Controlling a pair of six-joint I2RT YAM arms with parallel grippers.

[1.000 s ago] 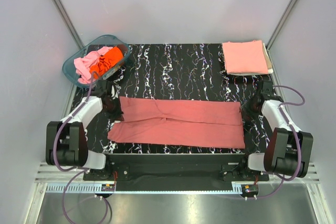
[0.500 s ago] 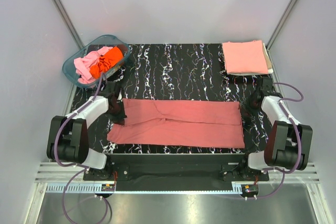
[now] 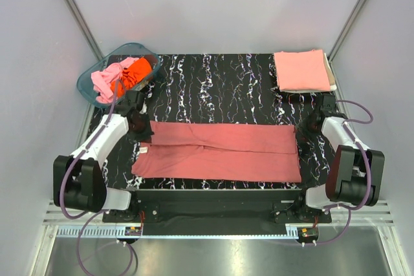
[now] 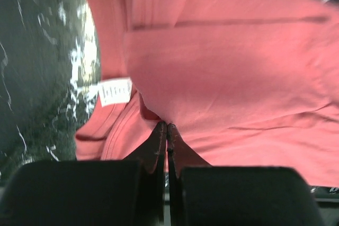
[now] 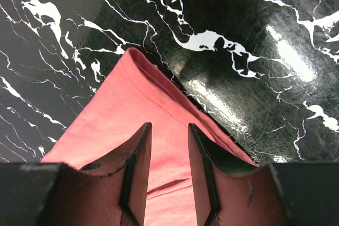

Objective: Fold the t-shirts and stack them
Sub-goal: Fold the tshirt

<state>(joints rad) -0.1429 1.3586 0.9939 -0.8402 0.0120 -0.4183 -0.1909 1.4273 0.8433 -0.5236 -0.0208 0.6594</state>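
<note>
The brick-red t-shirt [image 3: 220, 152] lies flat across the counter [image 3: 226, 88], folded into a long band, about where it was a second ago. The left hand [image 4: 167, 128] has risen a little at the shirt's far left corner by the white label [image 4: 115, 92]. It is clenched, tips raised above the counter; whether it pinches any cloth, I cannot tell. The right hand [image 5: 169, 130] has barely shifted and hangs released, fingers [image 5: 139, 152] apart over the far right corner. A folded salmon t-shirt [image 3: 302, 70] sits at the far right, and pink [image 3: 103, 82] and orange [image 3: 132, 74] tees fill the tub [image 3: 87, 85].
</note>
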